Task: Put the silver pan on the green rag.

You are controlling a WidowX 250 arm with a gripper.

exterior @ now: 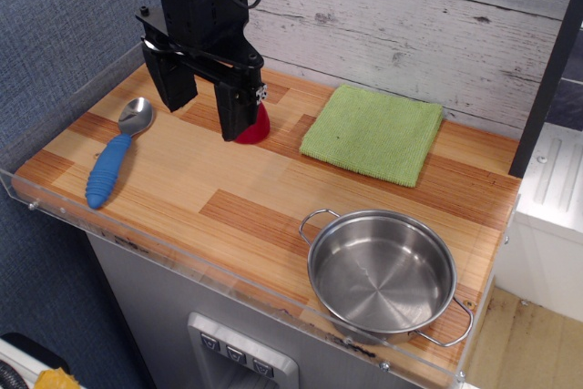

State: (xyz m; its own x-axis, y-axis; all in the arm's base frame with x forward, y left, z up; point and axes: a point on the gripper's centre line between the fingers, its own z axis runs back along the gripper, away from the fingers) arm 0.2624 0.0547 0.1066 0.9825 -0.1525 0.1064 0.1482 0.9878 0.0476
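The silver pan [383, 275] sits upright at the front right of the wooden counter, near the front edge, with two thin wire loop handles. The green rag [373, 132] lies flat at the back right, apart from the pan. My gripper [208, 103] hangs at the back left, far from both. Its two black fingers are spread apart and hold nothing. The right finger [235, 108] stands just in front of a small red object.
A small red cone-shaped object [256, 127] sits behind the right finger. A blue-handled metal spoon [118, 154] lies at the left. A clear plastic rim [182, 257] borders the counter's front and left. A white plank wall stands behind.
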